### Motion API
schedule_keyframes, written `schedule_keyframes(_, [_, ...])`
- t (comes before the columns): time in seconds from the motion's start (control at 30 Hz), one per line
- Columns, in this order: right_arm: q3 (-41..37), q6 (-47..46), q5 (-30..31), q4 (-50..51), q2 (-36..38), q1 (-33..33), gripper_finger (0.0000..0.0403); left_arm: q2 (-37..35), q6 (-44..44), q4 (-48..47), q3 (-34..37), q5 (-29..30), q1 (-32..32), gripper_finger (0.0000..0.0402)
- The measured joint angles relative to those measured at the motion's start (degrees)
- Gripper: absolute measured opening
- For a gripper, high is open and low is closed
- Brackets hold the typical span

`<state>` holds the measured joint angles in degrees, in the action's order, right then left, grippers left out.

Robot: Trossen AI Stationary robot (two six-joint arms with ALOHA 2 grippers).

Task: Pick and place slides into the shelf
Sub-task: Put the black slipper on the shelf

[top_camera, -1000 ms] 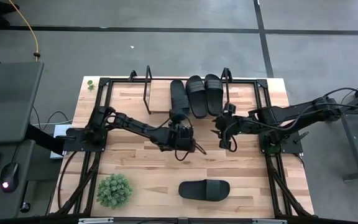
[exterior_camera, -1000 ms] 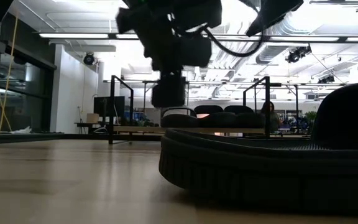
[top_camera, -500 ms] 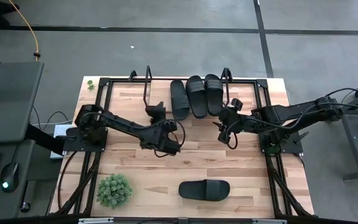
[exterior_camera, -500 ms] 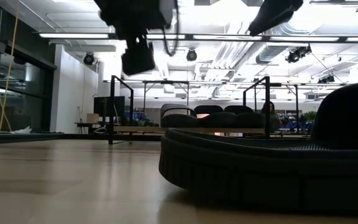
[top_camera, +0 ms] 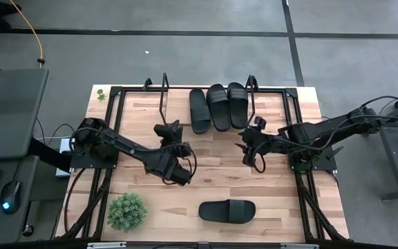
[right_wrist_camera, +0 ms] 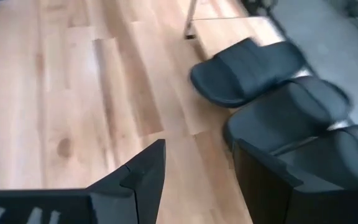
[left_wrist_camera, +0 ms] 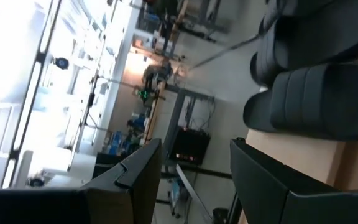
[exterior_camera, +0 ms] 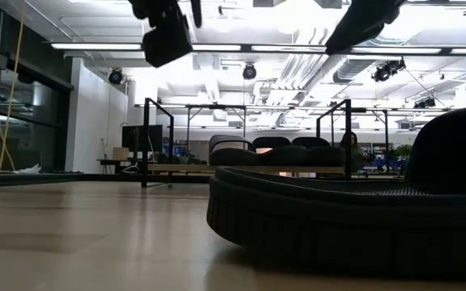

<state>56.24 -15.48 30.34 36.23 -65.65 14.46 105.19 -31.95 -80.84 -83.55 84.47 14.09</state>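
Three black slides lie side by side on the shelf at the far middle of the table, soles on its wooden board. A fourth slide lies sole down near the front edge and fills the low view's foreground. My left gripper hangs open above the table, left of the shelved slides, with nothing between its fingers. My right gripper hovers open just in front of the shelf's right end and looks down on the three slides.
A small potted plant stands at the front left. The shelf's black wire end frames rise at either end of the board. Bare tabletop lies between the arms and the front slide.
My left gripper has drawn back from the near end of the leftmost shelved slide toward the table's left edge, rising and rolling about its own axis. The three shelved slides have stayed in place.
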Motion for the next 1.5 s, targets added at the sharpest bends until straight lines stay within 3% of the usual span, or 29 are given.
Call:
schedule_keyframes(0.23, [-1.17, -5.01, -7.03, -2.66, 0.53, -0.31, 0.0179, -0.31, 0.31, -0.32, -0.8, 2.03, 5.2, 0.0175])
schedule_keyframes(0.57, [-7.72, -14.58, -8.32, -9.43, 0.51, 8.26, 0.0179, -0.31, 0.6, -0.16, -4.03, 3.37, 9.43, 0.0175])
schedule_keyframes(1.13, [-20.01, -36.16, -6.35, -26.63, 0.4, 20.43, 0.0179, -0.28, -0.02, 1.18, -5.84, 0.61, 11.43, 0.0175])
schedule_keyframes(1.5, [-28.21, -50.07, 1.64, -37.86, -0.27, 29.68, 0.0179, -0.28, -1.33, 1.53, -5.84, -1.11, 11.45, 0.0175])
